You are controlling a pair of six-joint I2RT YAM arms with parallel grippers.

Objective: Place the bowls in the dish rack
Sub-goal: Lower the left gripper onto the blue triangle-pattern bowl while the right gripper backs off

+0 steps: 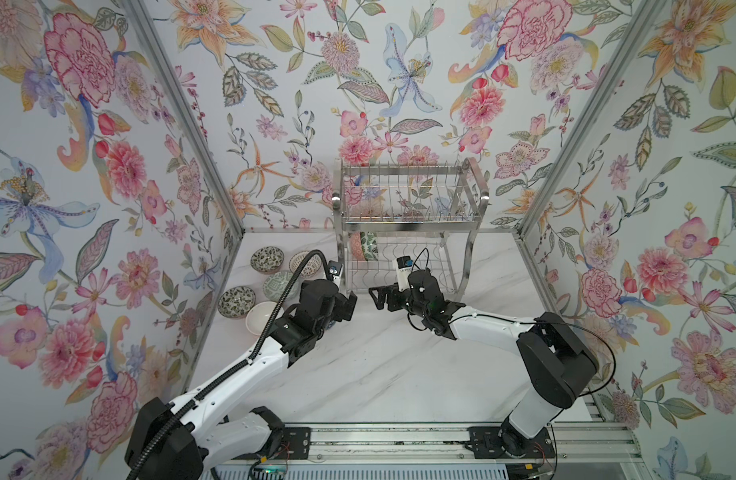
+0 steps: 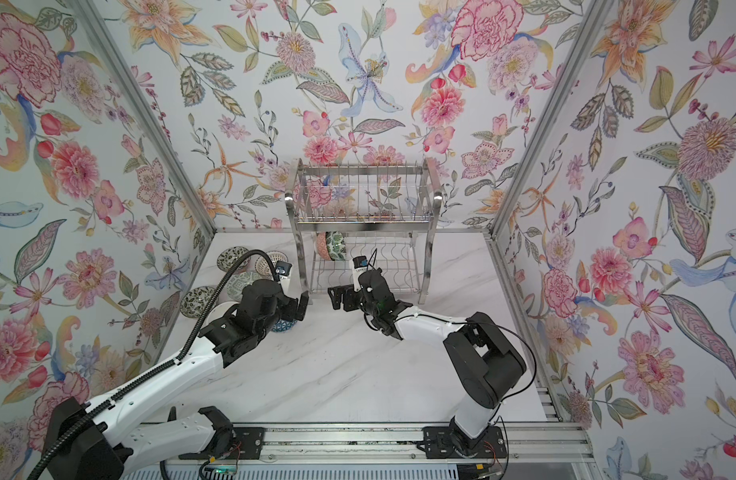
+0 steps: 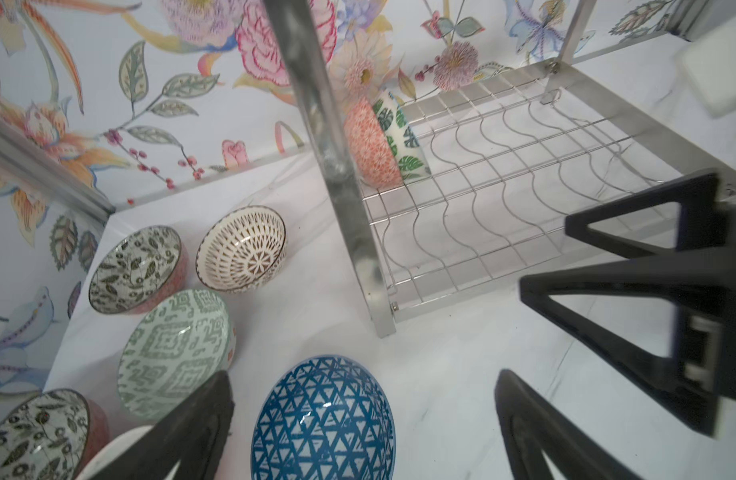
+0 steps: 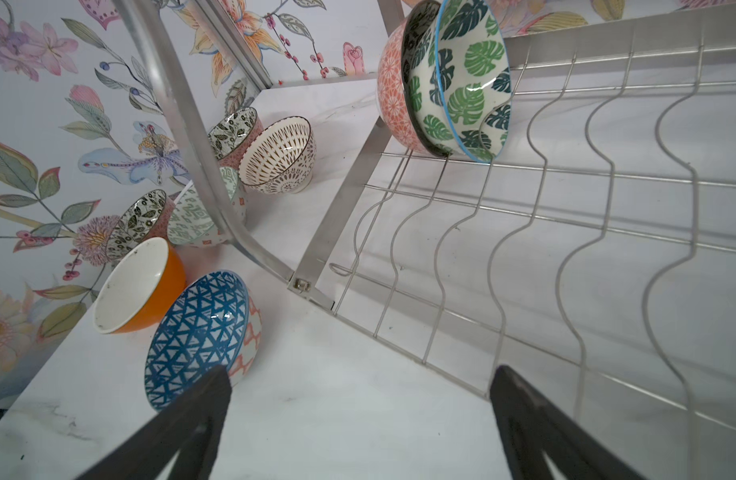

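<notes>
The right gripper (image 4: 360, 376) has its jaws spread wide above the marble table (image 4: 337, 424), holding nothing. A blue-triangle bowl (image 4: 196, 336) sits close by one fingertip, an orange bowl (image 4: 133, 286) just beyond it, and four patterned bowls (image 4: 279, 153) farther out. Ahead of the other fingertip lies the dish rack (image 4: 544, 249), with a leaf-print bowl (image 4: 466, 83) and a coral bowl (image 4: 393, 95) standing on edge together at its far corner.

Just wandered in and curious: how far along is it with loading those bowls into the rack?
Done: two bowls, a leaf-patterned bowl and a coral bowl, stand on edge in the lower tier of the dish rack. In hand: nothing; both arms' jaws are open and empty. Left: six on the table: blue-triangle bowl, orange bowl, pale green bowl, brown lattice bowl and two black floral bowls.
</notes>
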